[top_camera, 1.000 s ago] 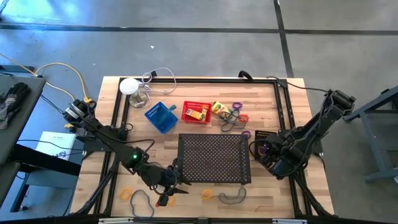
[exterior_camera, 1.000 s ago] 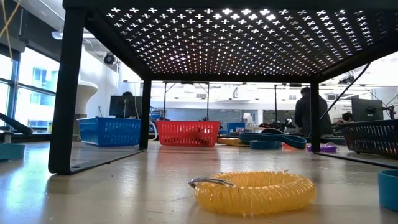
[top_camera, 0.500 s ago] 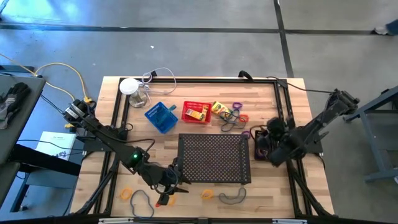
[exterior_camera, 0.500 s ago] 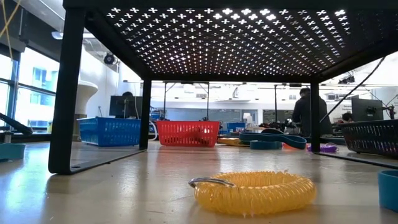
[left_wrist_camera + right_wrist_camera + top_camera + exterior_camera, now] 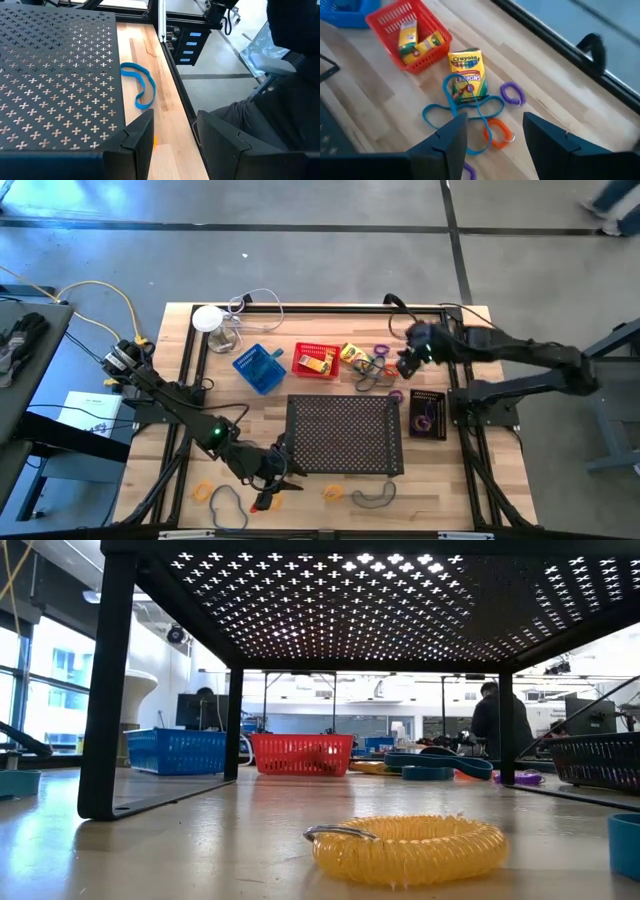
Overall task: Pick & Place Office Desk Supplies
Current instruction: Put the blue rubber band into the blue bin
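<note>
wooden table point(image 5: 250, 420) carries everything, and the biggest thing on it is the black perforated tray point(image 5: 345, 435), which stands on legs near the middle. the left arm reaches along the front edge; the left gripper point(image 5: 283, 483) is high beside the tray's front left corner, its fingers point(image 5: 137, 137) apart and holding nothing. the right arm stretches over the back right part; the right gripper point(image 5: 403, 365) hangs above the loose supplies there, its fingers point(image 5: 451, 137) apart and empty. the blue basket point(image 5: 258, 368) and the red basket point(image 5: 316, 360) stand side by side behind the tray, the red one with two small crayon packs inside. the black basket point(image 5: 427, 413) sits just right of the tray with a purple loop in it. a yellow crayon box point(image 5: 466, 74) lies beside the red basket, touching a blue rubber band point(image 5: 470, 116), with a purple coil point(image 5: 512, 93) and an orange coil point(image 5: 497, 132) near. a yellow coil point(image 5: 405, 848) lies at the front
</note>
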